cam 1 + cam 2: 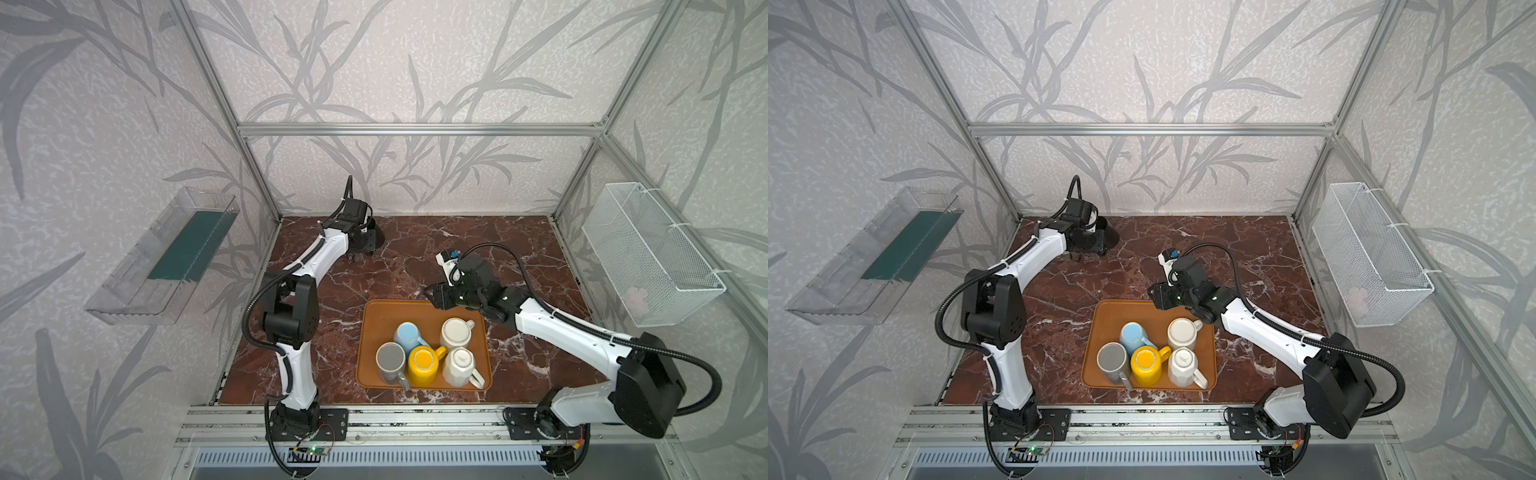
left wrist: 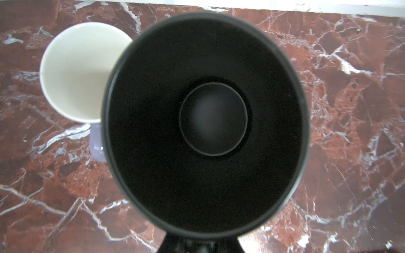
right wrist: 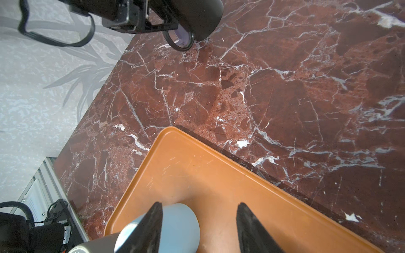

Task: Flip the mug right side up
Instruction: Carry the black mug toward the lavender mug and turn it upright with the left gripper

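Marble table (image 1: 457, 249): black mug (image 2: 208, 120) (mouth showing) in left tool (image 1: 362, 246).

Jaws apart over orange tray (image 3: 219, 175), blue mug (image 3: 179, 225) behind one.

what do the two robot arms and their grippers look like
Both the left arm and the right arm have glossy white links with bulky black joint housings, and a black corrugated cable hose loops along each. A small white module with a blue part sits on the right arm. The right gripper has two black, tapered, wedge-shaped fingers; the left gripper is black too.
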